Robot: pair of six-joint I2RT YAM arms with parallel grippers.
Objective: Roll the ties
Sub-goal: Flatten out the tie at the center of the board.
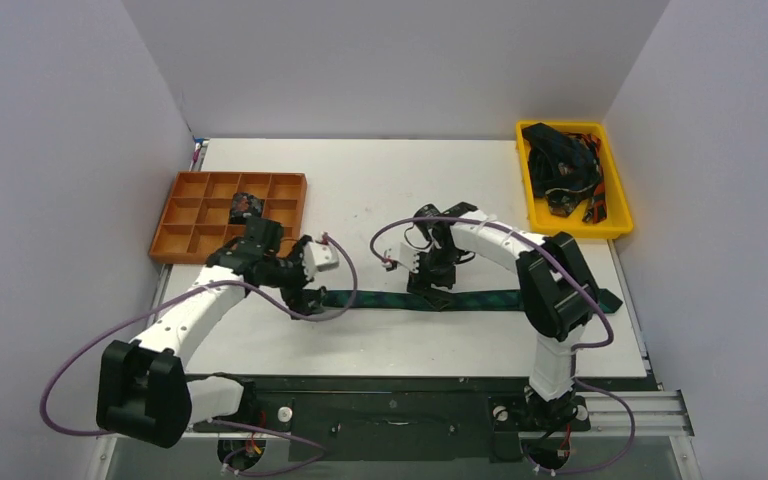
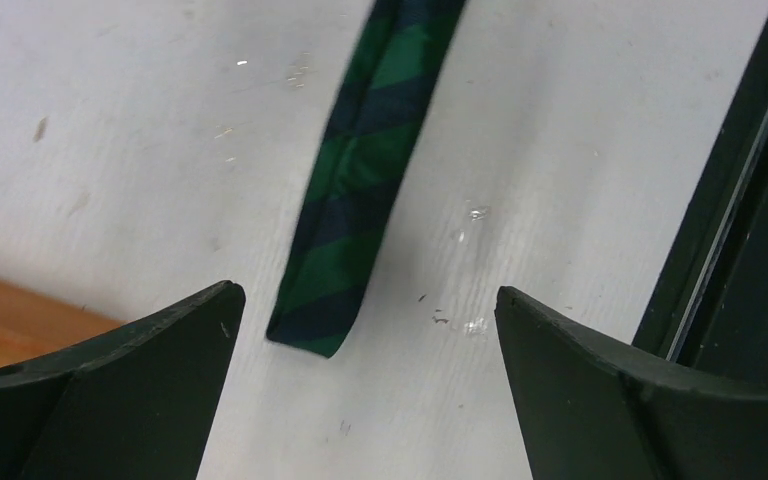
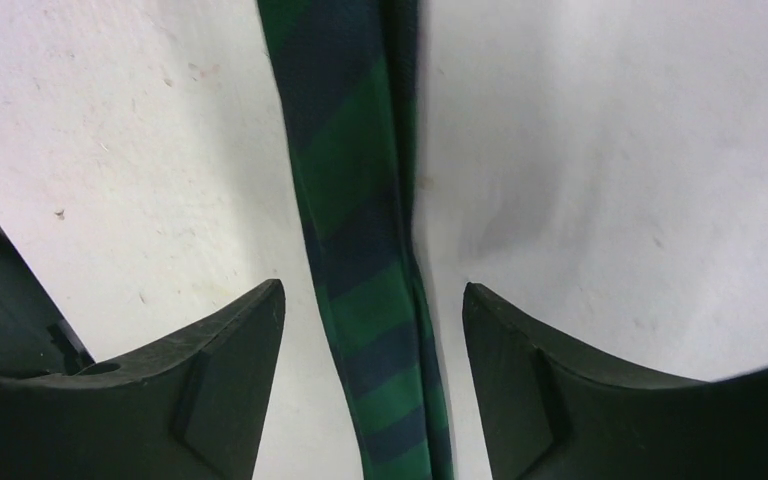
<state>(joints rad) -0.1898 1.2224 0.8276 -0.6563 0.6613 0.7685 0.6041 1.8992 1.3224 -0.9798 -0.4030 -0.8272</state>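
A green and navy striped tie [image 1: 480,299] lies flat across the table, left to right. Its narrow end [image 2: 310,330] lies between and just ahead of the open fingers of my left gripper [image 2: 365,310], nearer the left finger and untouched. My left gripper [image 1: 307,297] sits at the tie's left end. My right gripper [image 1: 430,283] is over the tie's middle, open, its fingers either side of the strip [image 3: 360,250] without touching it. A small dark coil [image 1: 246,207] sits in one compartment of the orange tray. More dark ties [image 1: 560,165] are piled in the yellow bin.
The orange compartment tray [image 1: 185,240] stands at the left back. The yellow bin [image 1: 535,215] stands at the right back. Purple cables loop from both arms. The table's dark front rail [image 2: 730,200] runs along its near edge.
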